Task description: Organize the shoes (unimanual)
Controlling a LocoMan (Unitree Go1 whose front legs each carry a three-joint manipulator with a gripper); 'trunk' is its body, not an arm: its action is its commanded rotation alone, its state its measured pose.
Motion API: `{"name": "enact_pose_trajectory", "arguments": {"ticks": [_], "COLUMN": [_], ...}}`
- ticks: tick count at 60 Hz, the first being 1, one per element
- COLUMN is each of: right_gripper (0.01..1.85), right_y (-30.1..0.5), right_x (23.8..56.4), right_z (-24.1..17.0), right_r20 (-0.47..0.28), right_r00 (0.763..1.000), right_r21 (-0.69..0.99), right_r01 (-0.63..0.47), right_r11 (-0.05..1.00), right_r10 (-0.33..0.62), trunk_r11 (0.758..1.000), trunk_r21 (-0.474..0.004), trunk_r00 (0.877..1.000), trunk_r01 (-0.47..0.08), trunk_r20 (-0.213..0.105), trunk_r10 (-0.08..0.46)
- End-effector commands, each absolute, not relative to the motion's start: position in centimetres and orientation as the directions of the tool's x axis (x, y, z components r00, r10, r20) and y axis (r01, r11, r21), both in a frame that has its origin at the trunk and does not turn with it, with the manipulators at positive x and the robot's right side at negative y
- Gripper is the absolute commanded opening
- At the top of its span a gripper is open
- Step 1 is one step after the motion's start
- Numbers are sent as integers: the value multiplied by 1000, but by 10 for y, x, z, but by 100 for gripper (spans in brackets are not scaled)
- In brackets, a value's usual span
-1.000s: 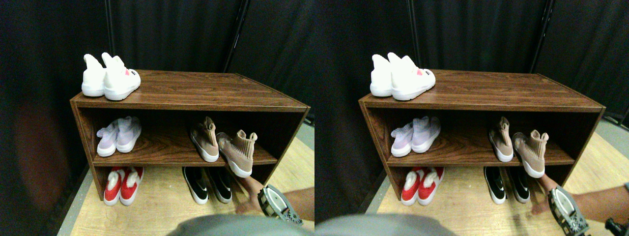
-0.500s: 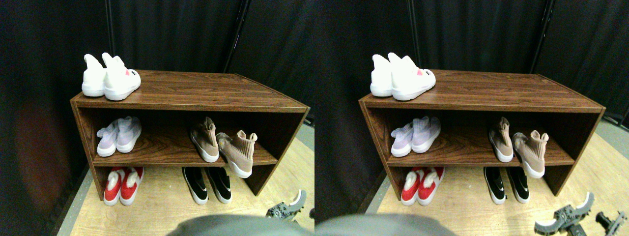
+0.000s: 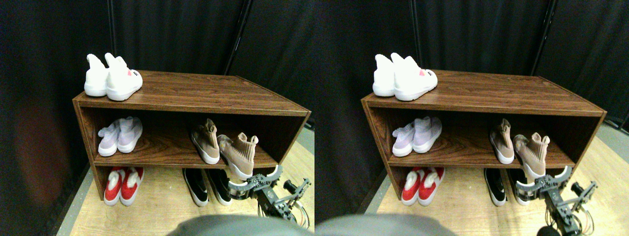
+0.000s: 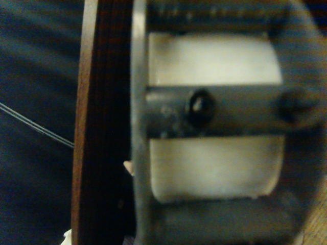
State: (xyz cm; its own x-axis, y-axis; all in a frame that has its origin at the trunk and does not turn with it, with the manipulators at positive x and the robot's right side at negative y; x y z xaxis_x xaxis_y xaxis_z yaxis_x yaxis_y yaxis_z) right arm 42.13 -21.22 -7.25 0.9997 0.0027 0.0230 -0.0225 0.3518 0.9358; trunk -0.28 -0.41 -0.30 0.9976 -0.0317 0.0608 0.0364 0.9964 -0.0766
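On the middle shelf's right side stands the tan knit pair. One tan shoe (image 3: 205, 140) sits straight, while the other tan shoe (image 3: 240, 154) lies skewed with its white sole over the shelf's front edge. The black slip-ons (image 3: 208, 185) stand on the floor under them. My right gripper (image 3: 282, 181) hovers open just below and right of the overhanging tan shoe, in front of the black pair, with nothing between its jaws. The wrist view is blurred: the dark jaw frame (image 4: 214, 109) fills it, with a pale surface behind.
The brown wooden shelf unit (image 3: 196, 96) has a white pair (image 3: 113, 78) on top at the left. A lavender pair (image 3: 120, 135) sits on the middle shelf's left side and a red pair (image 3: 123, 184) on the floor below. Black curtains hang behind. The shelf's edge (image 4: 94, 127) shows in the wrist view.
A person's arm by the skewed tan shoe has withdrawn. My gripper has risen from the lower right to just under that shoe. The camera shifted slightly.
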Motion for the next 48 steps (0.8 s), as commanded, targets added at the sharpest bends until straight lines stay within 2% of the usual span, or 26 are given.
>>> {"name": "enact_pose_trajectory", "arguments": {"ticks": [1,16,18,27,41,48], "right_gripper": [161,162,160,155,157,149], "right_y": [-215,-221,-223,-227,-229,-228], "right_x": [430,448,451,460,470,471], "right_z": [-73,-81,-83,-91,-97,-98], "right_r20": [21,-18,-30,-25,-45,-48], "right_r00": [1000,999,999,999,998,998], "right_r21": [936,935,944,945,949,954], "right_r01": [-16,28,38,38,56,59], "right_r11": [350,353,328,324,309,294], "right_r10": [-9,-32,-32,-42,-42,-44], "trunk_r11": [995,995,995,996,996,996], "trunk_r21": [-98,-97,-96,-92,-92,-93], "trunk_r00": [999,999,999,999,999,999], "trunk_r01": [22,15,13,11,12,8], "trunk_r20": [47,46,46,42,39,37], "trunk_r10": [-18,-10,-9,-7,-8,-4]}}
